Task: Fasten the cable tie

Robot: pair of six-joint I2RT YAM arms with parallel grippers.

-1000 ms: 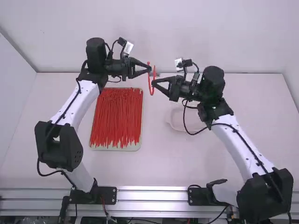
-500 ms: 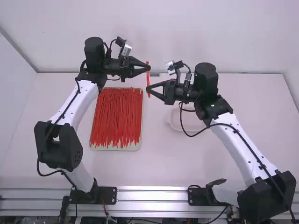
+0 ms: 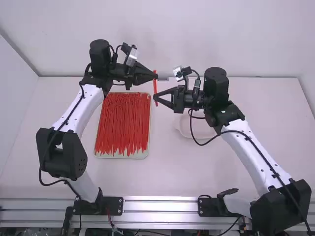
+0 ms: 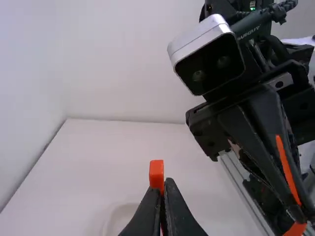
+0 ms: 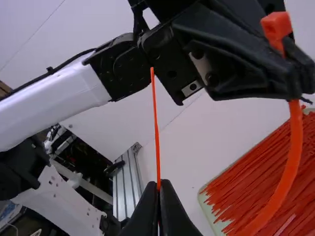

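1. The white table (image 3: 256, 103) is a smooth, matte slab; both arms reach over its far half.
2. A flat, pale tray (image 3: 123, 156) with rounded corners lies in the table's left half, its long sides running from near edge to far edge.
3. A dense bed of thin red plastic spare ties (image 3: 123, 123) fills the tray, all lying lengthwise like combed straw.
4. A shallow, clear, rounded dish (image 3: 183, 129) sits on the table just right of the tray, under the right arm's wrist.
5. The left gripper (image 3: 151, 75) hangs in the air above the tray's far right corner. Its tapered black fingers (image 4: 148, 211) are pressed together, with the strap just below the tie's blocky head (image 4: 156, 171) nipped between their tips.
6. The right gripper (image 3: 158, 99) points at the left one from the table's right side, just below and near it. Its fingers (image 5: 170, 211) are closed flat on the tie's hair-thin tail (image 5: 155, 128), which stands straight up out of the tips.
7. The cable tie (image 3: 155, 88), a slim red plastic strip, is off the table, spanning between the two grippers. From the square head it bends in a smooth bow.
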